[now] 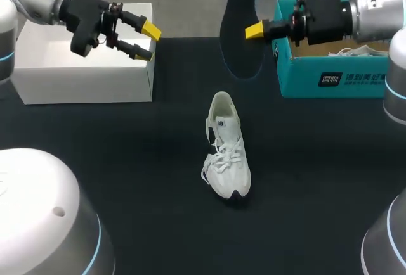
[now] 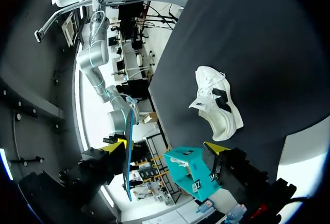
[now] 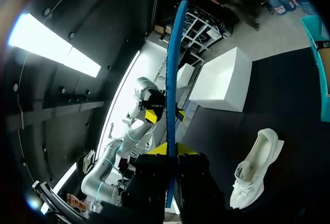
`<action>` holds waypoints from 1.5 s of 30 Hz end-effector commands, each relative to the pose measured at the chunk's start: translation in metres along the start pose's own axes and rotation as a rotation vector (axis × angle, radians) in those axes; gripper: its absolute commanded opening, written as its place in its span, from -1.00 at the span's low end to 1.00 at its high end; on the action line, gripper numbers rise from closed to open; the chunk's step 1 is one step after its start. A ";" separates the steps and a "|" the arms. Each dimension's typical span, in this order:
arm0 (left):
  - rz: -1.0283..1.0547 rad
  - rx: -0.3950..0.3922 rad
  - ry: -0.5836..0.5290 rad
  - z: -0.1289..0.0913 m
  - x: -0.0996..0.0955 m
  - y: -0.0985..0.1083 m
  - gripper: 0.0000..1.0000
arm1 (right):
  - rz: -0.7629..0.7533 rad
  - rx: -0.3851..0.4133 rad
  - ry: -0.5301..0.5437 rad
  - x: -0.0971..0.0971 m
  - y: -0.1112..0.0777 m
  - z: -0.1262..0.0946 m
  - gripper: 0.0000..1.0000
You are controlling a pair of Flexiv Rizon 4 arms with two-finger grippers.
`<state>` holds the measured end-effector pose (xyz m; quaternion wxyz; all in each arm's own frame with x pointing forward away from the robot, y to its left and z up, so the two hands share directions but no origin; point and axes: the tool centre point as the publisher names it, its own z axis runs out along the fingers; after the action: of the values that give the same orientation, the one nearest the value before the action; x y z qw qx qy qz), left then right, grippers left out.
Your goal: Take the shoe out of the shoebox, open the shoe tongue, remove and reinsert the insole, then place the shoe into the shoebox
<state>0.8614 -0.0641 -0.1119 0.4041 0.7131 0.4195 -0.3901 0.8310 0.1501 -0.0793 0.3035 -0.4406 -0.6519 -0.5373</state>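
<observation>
Insole (image 1: 236,15) clamped in right claw (image 1: 248,31), shoe (image 1: 226,151) lying well apart, left claw (image 1: 147,42) spread, empty.

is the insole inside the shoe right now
No, the right gripper holds the insole in the air, away from the shoe.

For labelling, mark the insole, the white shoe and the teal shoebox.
insole (image 1: 233,44), head view, on its dark middle face.
white shoe (image 1: 227,151), head view, on the laces at midfoot.
teal shoebox (image 1: 304,75), head view, on its front wall.
</observation>
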 end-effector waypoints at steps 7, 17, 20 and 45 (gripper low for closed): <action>0.057 0.028 0.045 -0.022 0.017 0.017 1.00 | -0.032 -0.017 -0.020 -0.001 0.016 0.013 -1.00; 0.051 0.010 0.082 -0.028 0.021 0.022 1.00 | -0.132 -0.048 -0.021 -0.008 0.035 0.025 -1.00; 0.051 0.010 0.082 -0.028 0.021 0.022 1.00 | -0.145 -0.046 -0.011 -0.009 0.037 0.029 -1.00; 0.051 0.010 0.082 -0.028 0.021 0.022 1.00 | -0.221 -0.087 -0.025 -0.025 0.045 0.033 -1.00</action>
<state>0.8949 -0.0397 -0.1159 0.3942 0.7397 0.4156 -0.3531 0.8798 0.1724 -0.0814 0.2204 -0.3919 -0.6789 -0.5805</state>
